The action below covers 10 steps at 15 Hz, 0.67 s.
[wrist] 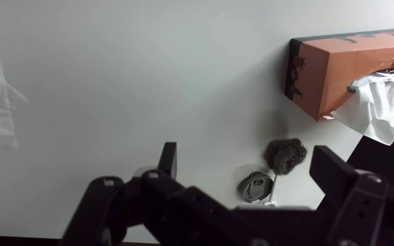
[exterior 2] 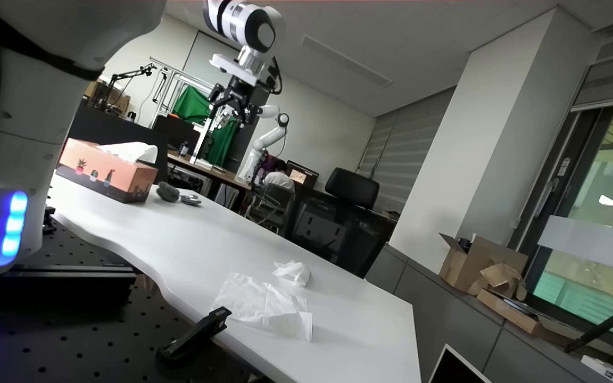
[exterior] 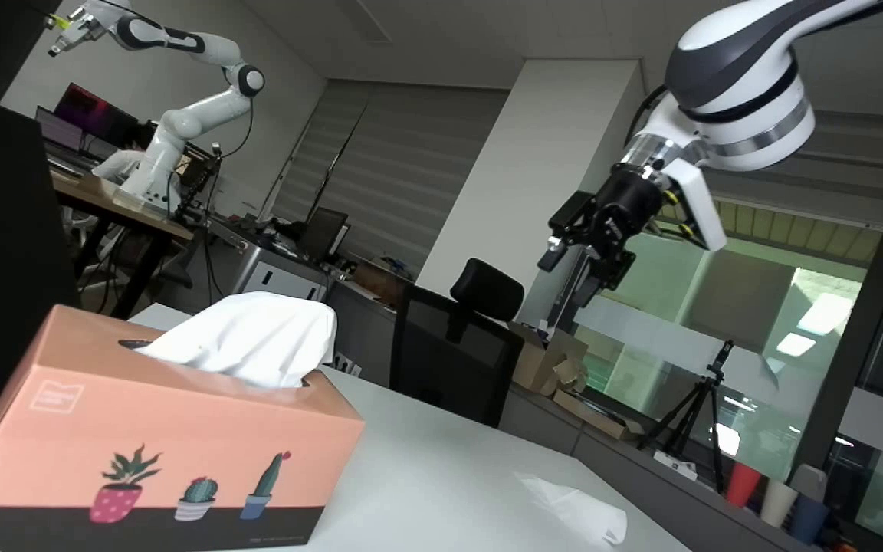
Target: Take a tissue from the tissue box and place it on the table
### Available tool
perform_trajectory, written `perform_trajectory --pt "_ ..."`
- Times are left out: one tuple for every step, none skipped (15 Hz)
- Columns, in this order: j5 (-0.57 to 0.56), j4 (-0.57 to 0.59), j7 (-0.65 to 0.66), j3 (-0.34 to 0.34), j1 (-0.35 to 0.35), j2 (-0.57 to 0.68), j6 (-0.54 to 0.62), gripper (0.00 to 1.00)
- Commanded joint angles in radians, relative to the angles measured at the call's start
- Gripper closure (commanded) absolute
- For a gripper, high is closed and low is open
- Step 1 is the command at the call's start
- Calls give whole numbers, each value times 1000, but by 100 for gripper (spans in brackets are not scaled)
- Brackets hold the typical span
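Observation:
The pink tissue box [exterior: 165,437] with a dark lower band and cactus pictures stands on the white table [exterior 2: 179,234]. It also shows in an exterior view [exterior 2: 107,170] and at the right of the wrist view [wrist: 340,65]. A white tissue [exterior: 246,337] sticks out of its top slot and droops over the side in the wrist view [wrist: 380,106]. A spread tissue [exterior 2: 266,306] and a crumpled tissue [exterior 2: 293,272] lie on the table, well away from the box. My gripper [wrist: 247,161] is open and empty, high above the table; both exterior views show it [exterior: 569,274] [exterior 2: 229,109].
A dark fuzzy scrubber [wrist: 286,155] with a thin white handle and a grey round lid [wrist: 257,187] lie on the table near the box. A black clamp [exterior 2: 195,335] sits at the table's edge. A black chair [exterior: 449,353] stands behind the table.

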Motion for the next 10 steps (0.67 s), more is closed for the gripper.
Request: perform_trajectory --pt "166 91 -150 11 52 196 125 0" --pt "231 115 -239 24 59 242 148 0" --pt "258 150 -308 45 58 292 144 0" --pt "289 182 -377 66 50 333 137 0" --pt "302 219 -435 89 39 374 122 0" --pt "307 257 -488 111 27 414 106 0" --pt "303 293 -535 132 18 452 90 0" --pt "292 332 -578 149 7 487 63 0" --pt "289 367 -622 167 -3 518 40 0" --pt "283 403 -666 183 -12 549 11 0"
